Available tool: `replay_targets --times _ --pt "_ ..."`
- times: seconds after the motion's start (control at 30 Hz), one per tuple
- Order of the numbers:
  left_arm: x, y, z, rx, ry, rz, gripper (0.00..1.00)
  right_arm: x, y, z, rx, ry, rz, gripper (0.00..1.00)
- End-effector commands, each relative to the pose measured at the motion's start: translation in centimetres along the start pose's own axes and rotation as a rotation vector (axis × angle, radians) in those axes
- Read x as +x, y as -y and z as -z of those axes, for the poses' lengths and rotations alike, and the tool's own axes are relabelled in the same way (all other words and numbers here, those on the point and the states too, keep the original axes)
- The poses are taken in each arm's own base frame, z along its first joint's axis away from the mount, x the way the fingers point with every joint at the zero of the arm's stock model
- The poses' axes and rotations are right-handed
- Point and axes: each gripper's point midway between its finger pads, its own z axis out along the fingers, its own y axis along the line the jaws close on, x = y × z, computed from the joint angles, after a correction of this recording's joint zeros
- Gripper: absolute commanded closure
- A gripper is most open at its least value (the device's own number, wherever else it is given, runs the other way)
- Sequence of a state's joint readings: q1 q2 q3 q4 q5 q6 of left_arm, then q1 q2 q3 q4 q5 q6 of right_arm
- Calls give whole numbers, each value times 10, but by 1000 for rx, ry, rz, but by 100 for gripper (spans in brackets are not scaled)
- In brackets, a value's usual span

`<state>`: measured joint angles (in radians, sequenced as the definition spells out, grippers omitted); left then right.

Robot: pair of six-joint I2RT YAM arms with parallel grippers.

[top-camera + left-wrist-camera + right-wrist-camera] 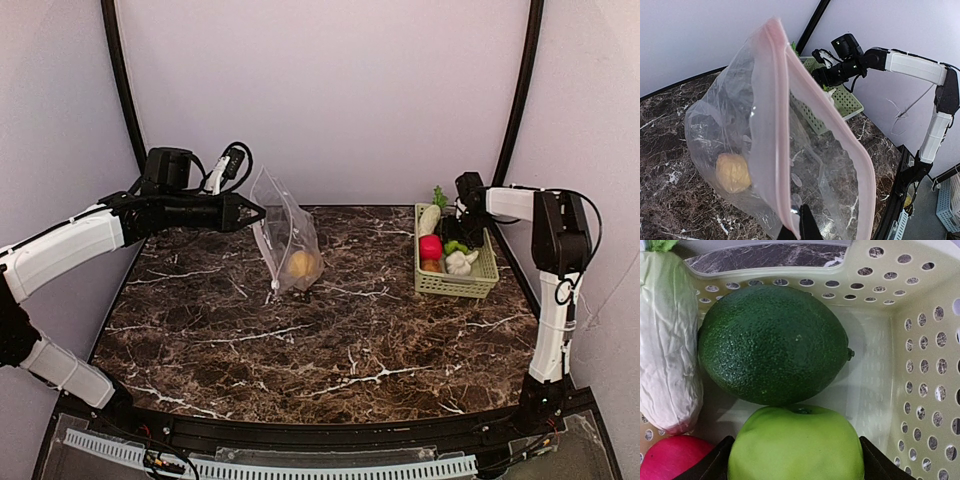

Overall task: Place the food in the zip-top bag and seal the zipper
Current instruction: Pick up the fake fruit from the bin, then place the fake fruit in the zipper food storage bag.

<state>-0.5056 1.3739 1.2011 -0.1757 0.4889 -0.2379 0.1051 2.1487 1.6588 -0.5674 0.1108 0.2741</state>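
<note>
The clear zip-top bag [285, 235] hangs upright at the table's back left, mouth open. My left gripper [255, 212] is shut on its pink-white zipper [775, 125] near one end and holds that edge up. A tan-orange round food piece [732, 172] lies in the bag's bottom. My right gripper [795, 460] is down in the pale green basket [455, 285], its black fingers [715, 465] pressed against both sides of a green apple [795, 445]. A dark green bumpy fruit [772, 345], a white radish [667, 340] and a red apple [670, 457] lie around it.
The basket stands at the back right, beside the black frame post [515, 110]. Garlic [460, 262] lies at its near end. The dark marble table [300, 340] stretches in front of both arms. A pale backdrop wall closes off the back.
</note>
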Motion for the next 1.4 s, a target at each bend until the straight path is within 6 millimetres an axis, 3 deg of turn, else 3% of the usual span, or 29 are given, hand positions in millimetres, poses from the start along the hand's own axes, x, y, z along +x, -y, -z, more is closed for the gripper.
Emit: replay_targets --times 0.0,0.2,0.37,0.47,0.6,0.77,0.9,1.1,1.37 --pt "0 1 6 -2 4 -14 99 -11 1 28 9 48 3 30" --pt "-1 1 7 0 7 -13 99 -28 -2 92 -26 157 14 32" --pt "-1 2 7 7 7 -10 99 -28 -31 159 -132 260 76 33" --pt "-1 3 7 11 10 -9 99 -16 -73 203 -247 315 162 34" --pt "-1 4 7 17 10 -9 99 10 -146 272 -475 380 319 34" --pt "-2 7 8 26 16 -12 99 55 -235 360 -774 449 528 34" --pt "-3 8 9 32 22 -16 99 96 -295 411 -992 480 675 34" --pt "-5 12 11 44 31 -23 99 151 -359 455 -1245 495 839 34" --pt "-8 15 14 54 44 -30 99 178 -402 447 -1380 406 889 34"
